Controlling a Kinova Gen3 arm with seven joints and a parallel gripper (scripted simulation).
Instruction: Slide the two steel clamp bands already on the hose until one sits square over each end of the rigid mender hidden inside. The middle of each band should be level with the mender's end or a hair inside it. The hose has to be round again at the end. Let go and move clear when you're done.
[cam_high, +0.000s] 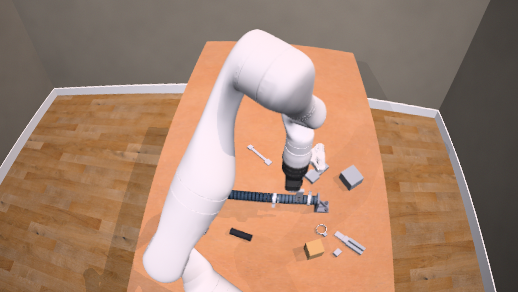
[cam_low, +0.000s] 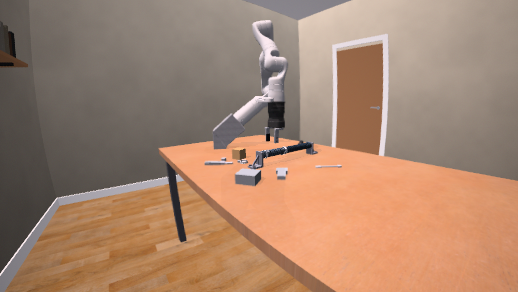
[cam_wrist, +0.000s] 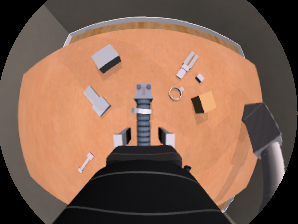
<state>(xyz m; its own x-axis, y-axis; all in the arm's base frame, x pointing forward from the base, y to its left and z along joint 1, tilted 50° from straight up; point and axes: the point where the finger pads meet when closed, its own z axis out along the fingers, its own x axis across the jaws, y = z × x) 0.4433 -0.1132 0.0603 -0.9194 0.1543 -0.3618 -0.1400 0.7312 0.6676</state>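
The dark ribbed hose (cam_high: 272, 197) lies across the middle of the table, its right end held in a small grey bracket (cam_high: 322, 205). Two steel clamp bands sit on it: one near the middle (cam_high: 274, 199) and one near the right end (cam_high: 309, 199). My gripper (cam_high: 295, 189) is open and empty. It hangs a little above the hose between the two bands, nearer the right one. In the wrist view the hose (cam_wrist: 143, 121) runs away from between my fingers to the bracket (cam_wrist: 143, 91). In the exterior view the gripper (cam_low: 271, 134) stands clear above the hose (cam_low: 282, 150).
Behind the hose lie a grey block (cam_high: 351, 176), a flat grey plate (cam_high: 312, 175), a white part (cam_high: 319, 156) and a small white rod (cam_high: 259, 154). In front lie a black bar (cam_high: 240, 234), a ring (cam_high: 321, 229), a tan cube (cam_high: 314, 248) and a grey forked piece (cam_high: 350, 242).
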